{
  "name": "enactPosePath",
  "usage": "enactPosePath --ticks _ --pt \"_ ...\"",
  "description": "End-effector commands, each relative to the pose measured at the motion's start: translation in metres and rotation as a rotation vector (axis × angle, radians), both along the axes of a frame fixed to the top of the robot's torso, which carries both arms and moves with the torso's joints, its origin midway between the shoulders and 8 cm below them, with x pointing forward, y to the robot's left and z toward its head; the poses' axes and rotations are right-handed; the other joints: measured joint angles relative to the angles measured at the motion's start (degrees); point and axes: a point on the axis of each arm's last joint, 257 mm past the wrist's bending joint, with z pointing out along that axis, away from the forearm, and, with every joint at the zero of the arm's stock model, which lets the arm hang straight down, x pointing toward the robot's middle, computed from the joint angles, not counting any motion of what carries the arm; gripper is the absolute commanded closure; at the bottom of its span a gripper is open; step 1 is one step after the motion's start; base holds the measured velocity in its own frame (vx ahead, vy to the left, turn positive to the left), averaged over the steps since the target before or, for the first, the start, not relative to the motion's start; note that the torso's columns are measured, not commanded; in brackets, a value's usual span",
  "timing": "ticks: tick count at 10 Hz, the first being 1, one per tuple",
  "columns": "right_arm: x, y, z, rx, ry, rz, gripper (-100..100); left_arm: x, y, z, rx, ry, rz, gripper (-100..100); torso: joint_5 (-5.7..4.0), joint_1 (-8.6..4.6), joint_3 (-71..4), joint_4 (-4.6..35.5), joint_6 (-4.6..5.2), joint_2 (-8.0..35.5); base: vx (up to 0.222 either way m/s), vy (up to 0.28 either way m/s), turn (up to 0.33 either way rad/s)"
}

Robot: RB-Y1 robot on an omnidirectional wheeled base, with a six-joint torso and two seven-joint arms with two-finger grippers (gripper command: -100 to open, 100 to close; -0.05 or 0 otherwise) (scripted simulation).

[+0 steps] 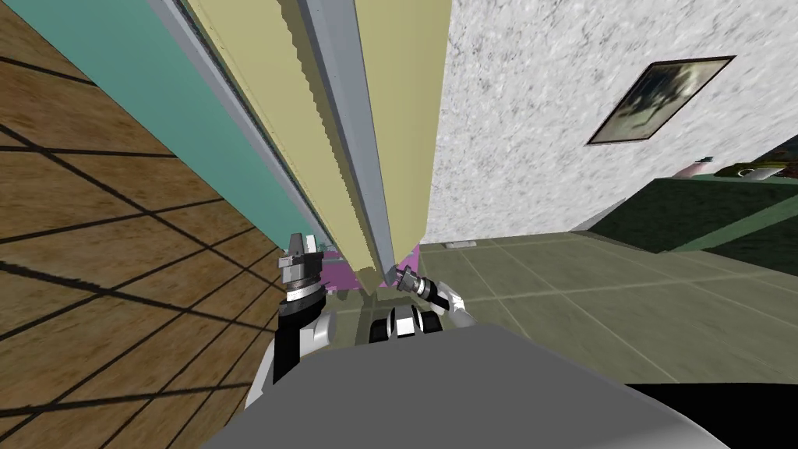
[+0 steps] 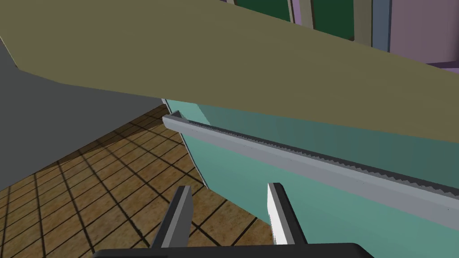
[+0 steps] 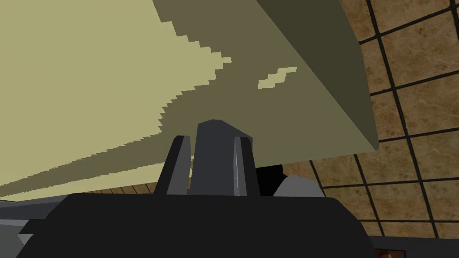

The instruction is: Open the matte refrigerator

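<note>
The right pincer (image 3: 212, 142) clamps the grey handle (image 3: 219, 127) of the refrigerator's beige door (image 3: 89, 89). The left pincer (image 2: 229, 187) hangs spread wide, empty, beside a teal panel (image 2: 313, 206).

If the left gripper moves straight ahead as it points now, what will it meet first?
Probably the teal panel, just below its long grey rail; the left gripper is open, and depth is unclear.

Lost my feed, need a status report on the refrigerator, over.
Right gripper shut on grey handle of khaki door. Left gripper open, by teal door. Pink interior showing at door's foot. White wall close alongside.
</note>
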Motion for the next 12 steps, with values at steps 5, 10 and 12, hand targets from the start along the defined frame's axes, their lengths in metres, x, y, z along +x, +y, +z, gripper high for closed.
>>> enactPosePath --ticks 5,10,12 --pt "-0.011 0.021 0.008 0.017 -0.025 -0.061 100 0.000 0.000 0.000 0.000 0.000 0.000 0 -0.17 -0.81 0.1 0.1 0.38 0.2 -0.009 -0.277 0.412" --pt "-0.018 0.036 0.015 0.024 -0.038 -0.136 100 0.000 0.000 0.000 0.000 0.000 0.000 0 -0.09 -0.26 0.1 0.3 0.13 0.3 -0.057 -0.250 0.420" --pt "0.005 0.028 0.016 0.001 -0.021 -0.180 -100 0.000 0.000 0.000 0.000 0.000 0.000 0 -0.10 -0.24 0.3 0.3 0.11 0.6 -0.074 -0.182 0.323"
